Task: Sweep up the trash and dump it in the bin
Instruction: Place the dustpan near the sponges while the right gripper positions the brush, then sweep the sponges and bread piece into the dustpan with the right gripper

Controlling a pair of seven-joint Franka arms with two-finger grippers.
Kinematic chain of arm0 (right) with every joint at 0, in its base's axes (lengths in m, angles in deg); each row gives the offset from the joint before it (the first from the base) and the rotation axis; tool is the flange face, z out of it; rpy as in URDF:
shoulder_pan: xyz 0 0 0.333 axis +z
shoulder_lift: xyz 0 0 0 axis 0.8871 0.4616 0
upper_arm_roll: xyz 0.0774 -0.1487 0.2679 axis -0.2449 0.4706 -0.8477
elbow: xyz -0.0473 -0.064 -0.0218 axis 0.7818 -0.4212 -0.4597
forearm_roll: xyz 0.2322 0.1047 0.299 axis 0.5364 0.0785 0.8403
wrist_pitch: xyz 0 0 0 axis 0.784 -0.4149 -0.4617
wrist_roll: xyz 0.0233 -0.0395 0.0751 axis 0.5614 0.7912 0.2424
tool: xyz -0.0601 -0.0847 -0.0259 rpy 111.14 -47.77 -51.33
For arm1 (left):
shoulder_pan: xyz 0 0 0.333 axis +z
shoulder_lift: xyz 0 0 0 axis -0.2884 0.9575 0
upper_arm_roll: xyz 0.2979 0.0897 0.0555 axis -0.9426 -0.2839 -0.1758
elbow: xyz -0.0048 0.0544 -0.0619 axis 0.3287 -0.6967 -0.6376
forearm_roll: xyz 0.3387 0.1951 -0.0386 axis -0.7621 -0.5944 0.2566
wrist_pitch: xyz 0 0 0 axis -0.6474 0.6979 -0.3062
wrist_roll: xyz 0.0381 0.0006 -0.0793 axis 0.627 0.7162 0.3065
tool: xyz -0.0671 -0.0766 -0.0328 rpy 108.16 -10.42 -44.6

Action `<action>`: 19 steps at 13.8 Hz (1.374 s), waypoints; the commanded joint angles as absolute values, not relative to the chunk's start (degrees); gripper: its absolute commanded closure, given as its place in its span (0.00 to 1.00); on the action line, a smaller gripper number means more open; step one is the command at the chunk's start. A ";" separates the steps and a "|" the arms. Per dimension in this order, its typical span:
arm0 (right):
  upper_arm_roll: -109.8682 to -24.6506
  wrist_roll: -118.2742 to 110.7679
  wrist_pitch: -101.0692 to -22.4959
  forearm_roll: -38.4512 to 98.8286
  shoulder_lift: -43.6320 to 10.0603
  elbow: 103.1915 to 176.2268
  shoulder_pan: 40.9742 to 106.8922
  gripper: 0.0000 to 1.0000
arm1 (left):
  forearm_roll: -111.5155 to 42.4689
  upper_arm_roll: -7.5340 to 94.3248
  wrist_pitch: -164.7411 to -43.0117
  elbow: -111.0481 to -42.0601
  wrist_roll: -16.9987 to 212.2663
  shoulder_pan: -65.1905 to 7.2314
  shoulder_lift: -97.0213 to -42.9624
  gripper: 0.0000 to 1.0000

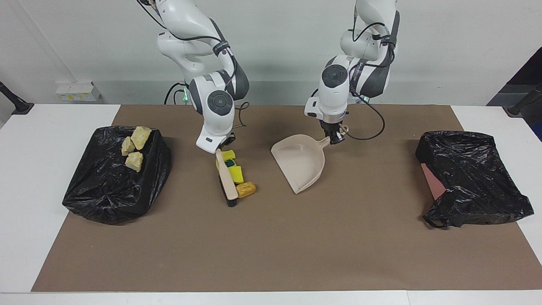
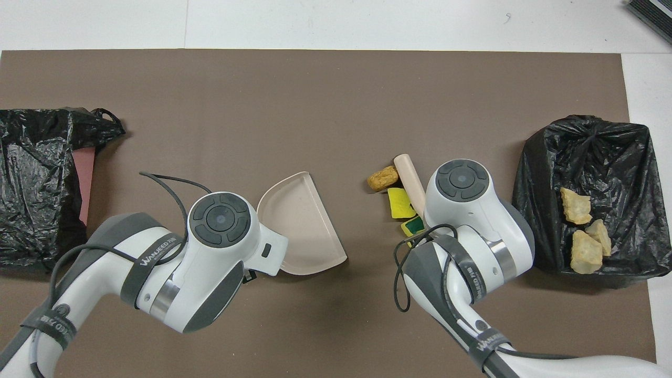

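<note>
Beige brush (image 1: 226, 180) clamped tight in our right gripper (image 1: 221, 148) sits against the sponge pieces (image 1: 235, 173) and roll (image 1: 246, 189), left gripper (image 1: 335, 137) clamped on the dustpan (image 1: 300, 163) beside them, while overhead three pastries (image 2: 581, 231) lie on the black bag (image 2: 619, 157).

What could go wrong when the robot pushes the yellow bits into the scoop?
1. The brown roll sits at the tip of the brush, so it might slip round the end and get left on the mat.
2. The dustpan mouth faces toward the sponges, but bits may miss it or hit its side.
3. The pastries lie on top of the black bag, outside it, and may tumble off.
</note>
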State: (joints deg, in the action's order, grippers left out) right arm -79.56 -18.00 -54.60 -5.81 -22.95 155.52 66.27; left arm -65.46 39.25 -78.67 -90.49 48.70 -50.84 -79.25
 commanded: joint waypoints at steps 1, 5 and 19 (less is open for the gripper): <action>-79.92 -15.71 -53.09 4.29 -23.25 155.31 68.30 1.00 | -66.34 38.87 -80.45 -92.07 47.83 -52.62 -79.70 1.00; -82.11 -13.34 -53.52 17.76 -23.78 155.49 69.98 1.00 | -66.25 38.87 -82.30 -93.12 46.95 -52.27 -79.88 1.00; -80.89 -23.44 -41.48 5.31 -51.36 174.80 56.71 1.00 | -65.90 38.79 -86.61 -94.97 38.68 -52.45 -80.14 1.00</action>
State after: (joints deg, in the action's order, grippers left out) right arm -80.00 -22.81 -39.41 6.52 -45.30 167.79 58.35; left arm -65.46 39.22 -85.57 -93.41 39.68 -51.44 -79.25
